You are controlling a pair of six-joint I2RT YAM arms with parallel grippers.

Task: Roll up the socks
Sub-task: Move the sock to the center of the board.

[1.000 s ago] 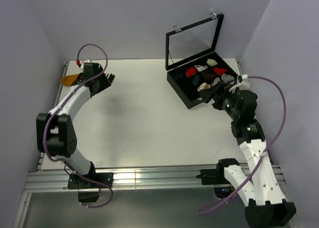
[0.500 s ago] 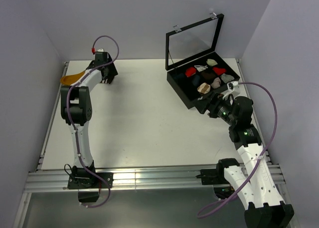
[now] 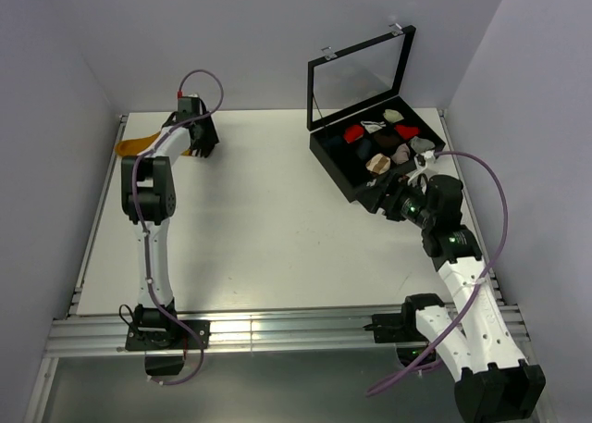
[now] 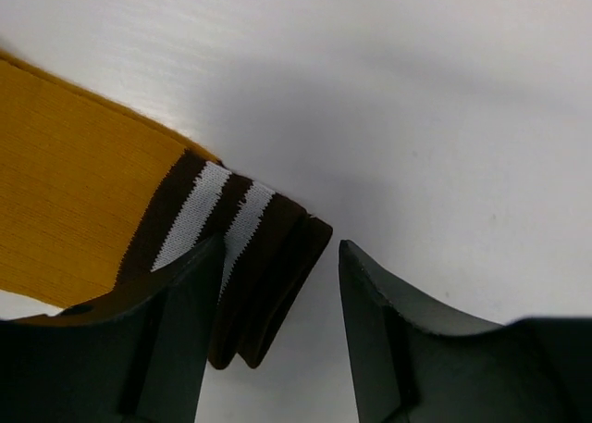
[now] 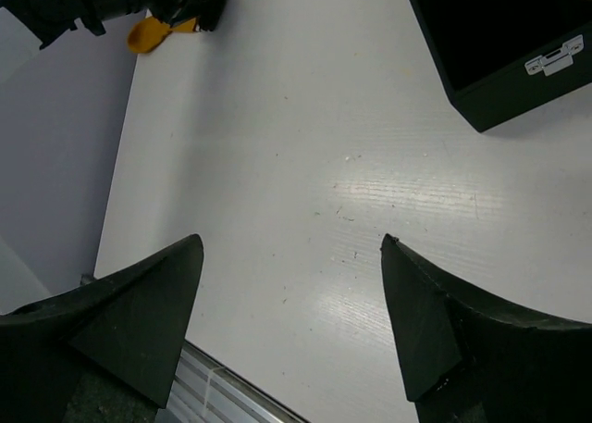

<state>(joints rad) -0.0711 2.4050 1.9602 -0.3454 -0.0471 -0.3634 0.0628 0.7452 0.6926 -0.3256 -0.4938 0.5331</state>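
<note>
Jaws on the left arm (image 3: 148,178) sit at the far-left corner of the tabletop (image 3: 268,229) in the top view, at the dark end of the mustard-orange sock (image 3: 132,147), which lies flat, running in from the left edge; from up here I cannot tell how wide they stand. The right arm (image 3: 444,233) hangs just in front of the open black box (image 3: 356,190) of small sock bundles (image 3: 376,163). A brown sock shows in the box in the top view. From the left wrist, the left jaws are apart and straddle the striped cuff (image 4: 264,247), one finger overlapping its edge, the other over bare tabletop beside it, nothing pinched yet. From the right wrist, the right jaws are spread wide and empty above bare tabletop, with the sock well apart at the top left and the box corner at the top right. The step in hand looks like taking hold of the cuff; next they likely need to close on that folded end, then turn it over along the sock's length.
</note>
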